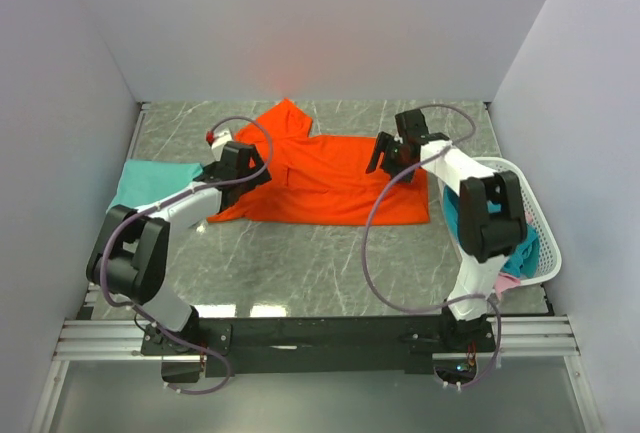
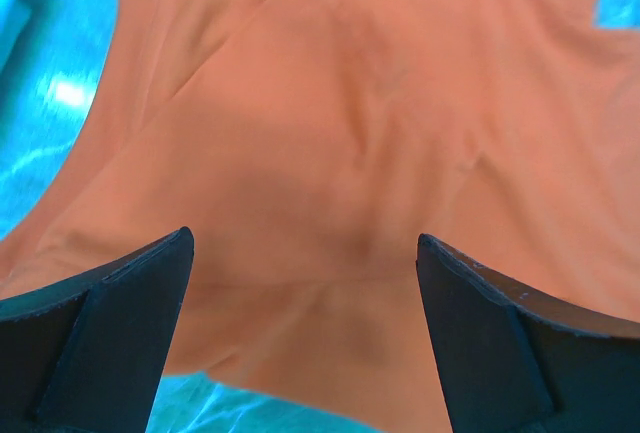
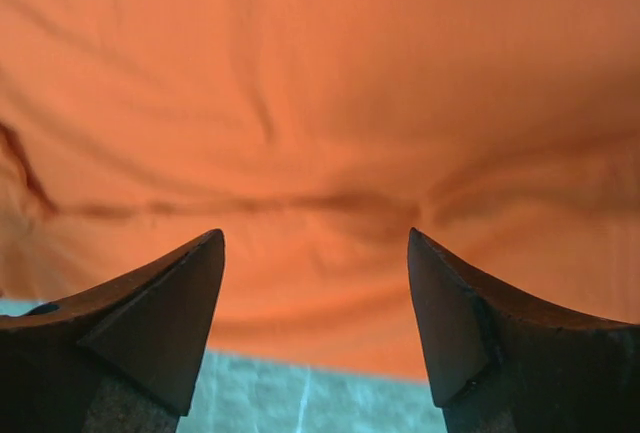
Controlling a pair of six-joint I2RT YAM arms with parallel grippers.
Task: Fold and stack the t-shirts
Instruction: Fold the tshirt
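I'm taking the orange-red t-shirt [image 1: 330, 183] as my reference. It lies spread on the marble-patterned table [image 1: 330, 263], about midway across it. Its near edge runs fairly straight, and one pointed piece sticks out toward the back wall at its far left corner. A few creases run across the cloth.

The left gripper [image 1: 250, 165] sits over the shirt's left edge. In my left wrist view, its fingers [image 2: 120, 293] are spread wide, with mostly orange cloth showing in the gap between them. The left gripper [image 2: 300, 253] holds nothing that I can see.

The right gripper [image 1: 388, 158] is over the shirt's far right part, close to the right edge. In the right wrist view, its fingers [image 3: 460, 303] are also well apart, though slightly less so than the left pair. A dark wrinkle in the fabric runs just beyond the right gripper [image 3: 315, 243], and a strip of table shows on the near side. From these angles I can't say for sure whether either set of tips is touching the cloth or sits just above it.

Just left of the orange shirt, partly behind the left arm, a teal t-shirt [image 1: 150, 181] lies flat. To the orange shirt's right, past the right arm, stands a white lattice basket [image 1: 545, 253] with teal and pink cloth [image 1: 520, 253] bunched inside.
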